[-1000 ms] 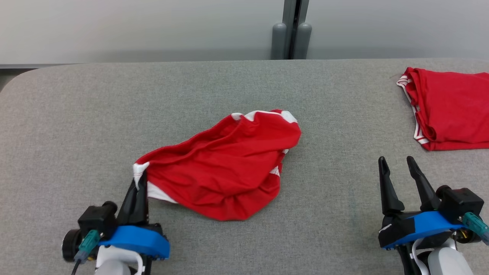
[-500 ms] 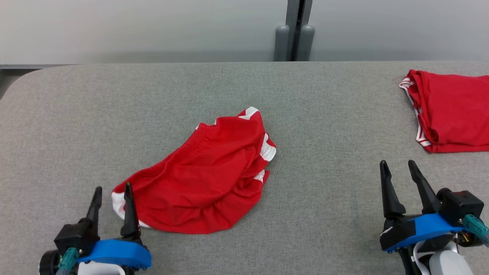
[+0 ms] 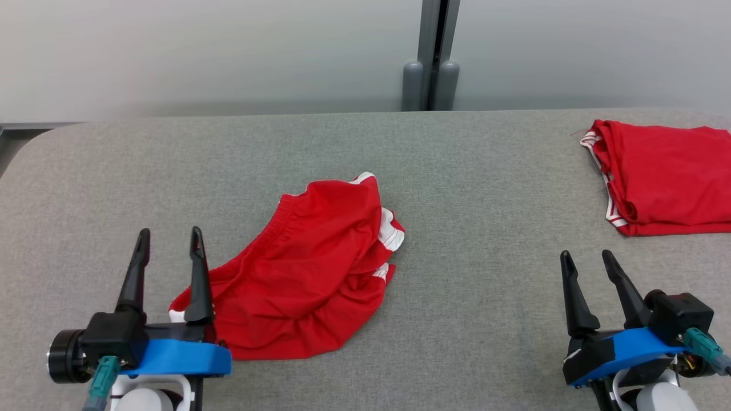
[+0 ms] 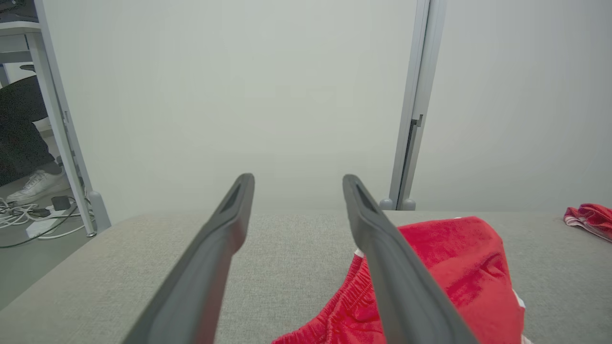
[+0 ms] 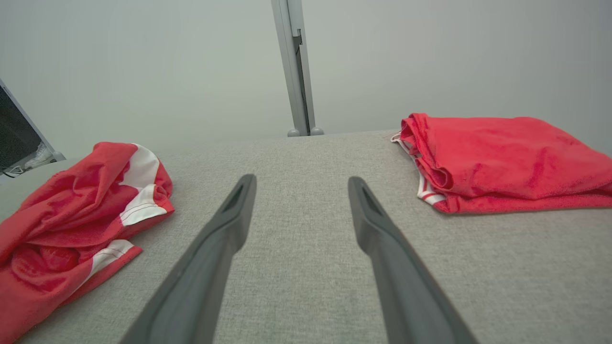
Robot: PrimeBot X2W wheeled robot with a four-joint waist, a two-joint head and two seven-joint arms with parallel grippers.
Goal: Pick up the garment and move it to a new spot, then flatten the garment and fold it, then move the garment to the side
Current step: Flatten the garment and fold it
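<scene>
The garment is a crumpled red pair of shorts with white trim, lying in a heap left of the table's middle; it also shows in the left wrist view and the right wrist view. My left gripper is open at the heap's left end, its right finger over the white corner, nothing between the fingers. In its own view the left gripper has the cloth to its right. My right gripper stands open over bare table at the lower right, seen in its own view too.
A second red garment lies folded at the table's far right edge, ahead and right of the right gripper. The grey cloth-covered table ends at a pale wall with a vertical post. Off its left end are cables and a person's shoe.
My left gripper opened and let go of the garment's white corner. The garment settled into a more compact heap nearer the left gripper. The camera tilted a little. The right gripper stayed put.
</scene>
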